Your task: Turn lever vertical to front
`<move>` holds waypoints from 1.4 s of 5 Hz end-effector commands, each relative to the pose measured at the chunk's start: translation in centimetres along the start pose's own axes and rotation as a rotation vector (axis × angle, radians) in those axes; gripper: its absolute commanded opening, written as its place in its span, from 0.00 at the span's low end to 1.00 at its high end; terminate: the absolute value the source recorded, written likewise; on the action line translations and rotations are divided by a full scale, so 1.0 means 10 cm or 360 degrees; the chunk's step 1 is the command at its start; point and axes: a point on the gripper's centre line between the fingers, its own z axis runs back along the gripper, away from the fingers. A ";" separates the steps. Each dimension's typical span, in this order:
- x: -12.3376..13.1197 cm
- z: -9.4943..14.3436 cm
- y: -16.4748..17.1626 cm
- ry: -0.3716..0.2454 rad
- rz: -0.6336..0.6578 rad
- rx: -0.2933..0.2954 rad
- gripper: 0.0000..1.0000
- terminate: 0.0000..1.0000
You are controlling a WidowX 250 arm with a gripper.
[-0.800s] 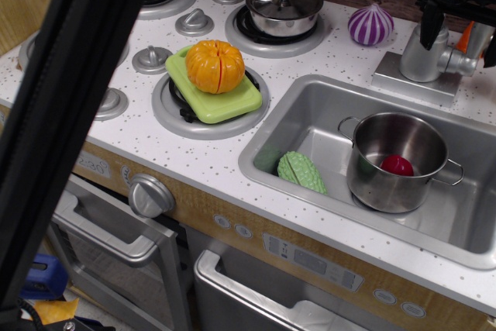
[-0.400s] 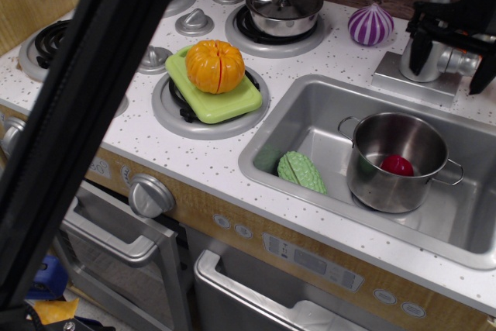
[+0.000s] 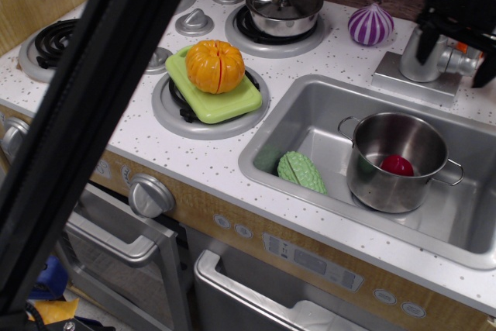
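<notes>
Though blurred, end effector (image 3: 457, 43) apparently astride lever (image 3: 460, 63).

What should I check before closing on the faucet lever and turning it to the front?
1. Gripper over lever: ok, black fingers straddle it.
2. Jaws wide enough: ok, one finger on each side.
3. Contact with lever: cannot tell, the fingers hide it.
4. Lever position: not ok, it projects sideways from the faucet body.
5. Swing path toward the sink: ok, nothing stands on the rim in front.
6. Pot clear of the swing: ok, it sits low in the basin.
</notes>
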 end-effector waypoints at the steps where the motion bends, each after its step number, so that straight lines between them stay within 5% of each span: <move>1: 0.30 0.38 -0.06 -0.0282 0.0063 -0.0045 1.00 0.00; 6: 0.75 0.26 0.11 -0.0383 -0.0017 -0.0063 1.00 0.00; 7: 0.76 0.24 0.11 -0.0380 0.0018 -0.0052 0.00 0.00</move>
